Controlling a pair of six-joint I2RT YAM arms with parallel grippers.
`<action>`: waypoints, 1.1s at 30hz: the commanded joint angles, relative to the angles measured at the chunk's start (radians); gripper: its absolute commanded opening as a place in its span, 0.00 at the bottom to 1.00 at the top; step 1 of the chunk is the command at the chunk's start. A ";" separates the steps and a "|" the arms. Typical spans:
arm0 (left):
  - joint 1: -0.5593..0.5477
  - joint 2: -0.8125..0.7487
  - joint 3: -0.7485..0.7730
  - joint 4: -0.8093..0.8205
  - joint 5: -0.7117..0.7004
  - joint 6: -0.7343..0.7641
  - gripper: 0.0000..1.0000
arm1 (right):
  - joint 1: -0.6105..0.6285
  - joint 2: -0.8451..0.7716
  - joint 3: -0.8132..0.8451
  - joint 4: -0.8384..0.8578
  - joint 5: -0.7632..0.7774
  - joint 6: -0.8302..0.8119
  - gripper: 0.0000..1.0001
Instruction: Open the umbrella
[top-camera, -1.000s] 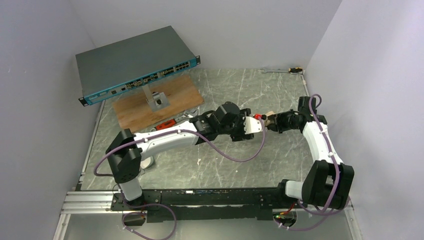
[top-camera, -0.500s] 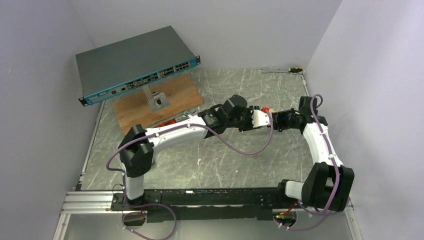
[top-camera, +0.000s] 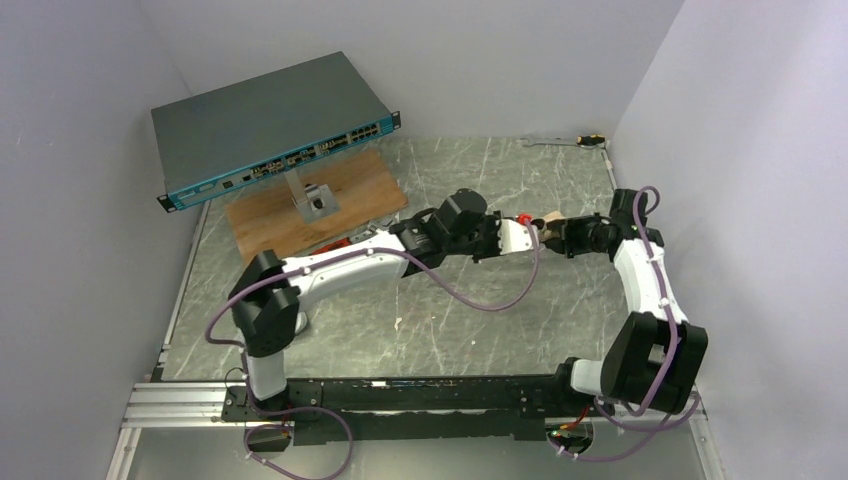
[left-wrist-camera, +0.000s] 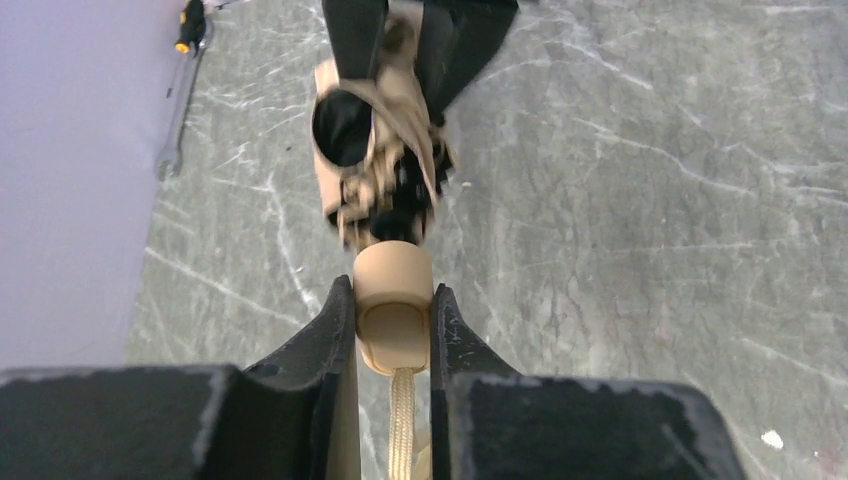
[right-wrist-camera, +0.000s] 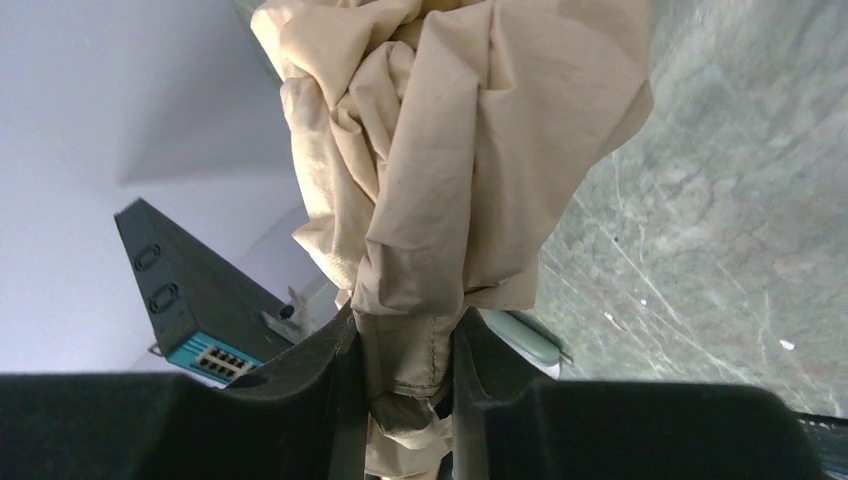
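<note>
One overhead view, two wrist close-ups meeting mid-table.
The top camera looks down from above and behind the arm bases (top-camera: 270, 385), which sit at its lower edge, over the whole table (top-camera: 560, 300). Each wrist camera looks out along its own fingers (left-wrist-camera: 338, 345), very near the umbrella (left-wrist-camera: 385, 190), which all three share; the network switch (top-camera: 270, 125) shows upper left from above and lower left from the right wrist.

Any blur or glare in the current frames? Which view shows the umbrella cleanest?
Top external: even light, no glare, sharp, but the umbrella is tiny in frame. Left wrist: its handle is fairly sharp, the folded canopy beyond it smeared. Right wrist: tan fabric crisp up close, tabletop behind soft; cleanest view.
</note>
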 joint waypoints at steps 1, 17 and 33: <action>0.000 -0.165 -0.121 -0.081 0.063 0.017 0.00 | -0.102 0.076 0.196 0.117 -0.003 0.007 0.00; 0.047 -1.056 -0.808 -0.408 0.072 0.258 0.00 | -0.295 0.298 0.411 0.313 0.028 0.088 0.00; 0.140 -0.778 -0.302 -0.525 0.354 0.066 1.00 | 0.009 0.176 0.403 0.368 -0.116 -0.767 0.00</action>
